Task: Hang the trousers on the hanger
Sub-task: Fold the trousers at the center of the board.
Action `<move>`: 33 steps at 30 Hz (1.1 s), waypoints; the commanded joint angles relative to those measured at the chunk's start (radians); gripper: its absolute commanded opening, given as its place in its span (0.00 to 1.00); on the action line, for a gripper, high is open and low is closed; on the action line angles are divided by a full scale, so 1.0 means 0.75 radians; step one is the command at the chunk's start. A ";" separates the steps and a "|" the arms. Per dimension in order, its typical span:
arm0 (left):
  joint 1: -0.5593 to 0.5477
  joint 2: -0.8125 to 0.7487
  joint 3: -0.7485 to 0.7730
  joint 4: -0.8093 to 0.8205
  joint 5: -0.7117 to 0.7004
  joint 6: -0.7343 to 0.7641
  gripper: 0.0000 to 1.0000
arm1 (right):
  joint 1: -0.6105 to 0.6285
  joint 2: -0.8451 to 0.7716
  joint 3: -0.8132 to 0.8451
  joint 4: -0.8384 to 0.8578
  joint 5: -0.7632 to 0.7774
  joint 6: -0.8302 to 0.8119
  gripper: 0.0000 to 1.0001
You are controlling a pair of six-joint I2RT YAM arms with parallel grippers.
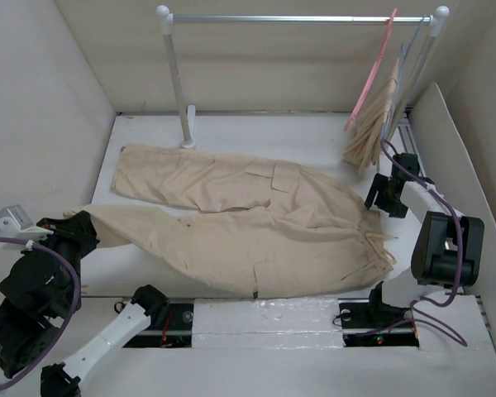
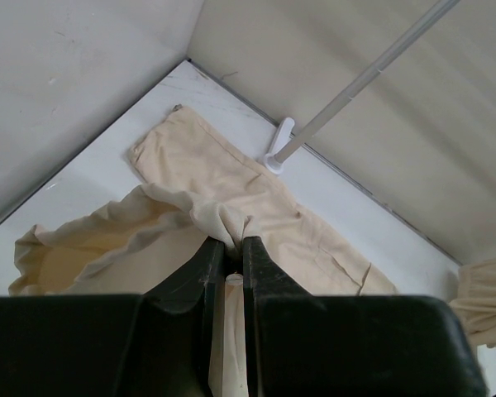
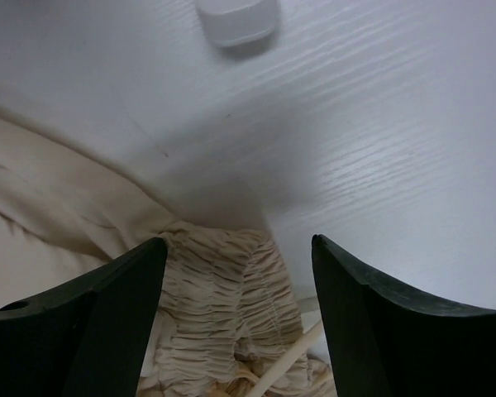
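The beige trousers [image 1: 248,215] lie spread on the table, legs to the left and waist to the right. My left gripper [image 1: 79,227] is shut on the hem of the near leg; in the left wrist view the cloth [image 2: 223,219] bunches between the closed fingers [image 2: 200,273]. My right gripper [image 1: 374,197] is open just above the gathered waistband [image 3: 223,306], with the drawstring [image 3: 291,356] between the fingers. The pink hanger [image 1: 372,78] hangs on the rail [image 1: 298,18] at the back right.
A smaller bunched beige cloth [image 1: 372,136] hangs on a thin grey-blue wire hanger [image 1: 411,62] beside the pink one. The rail's left post [image 1: 178,83] stands behind the far leg; its foot shows in the left wrist view [image 2: 279,151]. Walls close in left, right and back.
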 commanded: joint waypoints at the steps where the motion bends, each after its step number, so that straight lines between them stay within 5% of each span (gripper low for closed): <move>1: -0.008 0.013 -0.020 0.020 0.016 -0.029 0.00 | 0.012 -0.091 -0.093 0.129 -0.108 0.024 0.74; 9: -0.008 0.003 -0.046 -0.021 -0.025 -0.056 0.00 | 0.012 -0.048 -0.179 0.201 -0.127 0.041 0.53; 10: -0.008 0.005 -0.047 -0.046 -0.031 -0.060 0.00 | 0.012 -0.044 -0.181 0.211 -0.175 0.049 0.31; 13: -0.008 -0.001 -0.047 -0.082 -0.072 -0.072 0.00 | 0.012 -0.040 -0.124 0.262 -0.182 0.047 0.01; 21: -0.008 0.017 0.050 -0.213 -0.193 -0.097 0.00 | -0.015 0.093 0.222 0.291 -0.194 -0.088 0.00; 24: -0.008 0.019 0.109 -0.240 -0.189 -0.083 0.00 | -0.070 0.189 0.403 0.226 -0.194 -0.148 0.33; 25: -0.008 0.024 0.121 -0.242 -0.169 -0.076 0.00 | -0.070 0.217 0.434 0.195 -0.190 -0.168 0.63; 27: -0.008 0.030 0.158 -0.240 -0.146 -0.076 0.00 | -0.082 0.201 0.455 0.189 -0.206 -0.176 0.87; 29: -0.008 0.040 0.172 -0.238 -0.113 -0.091 0.00 | -0.095 0.091 0.378 0.140 -0.221 -0.148 0.96; 33: -0.008 0.040 0.119 -0.181 -0.072 -0.109 0.00 | -0.095 -0.289 0.029 0.062 -0.168 0.018 0.95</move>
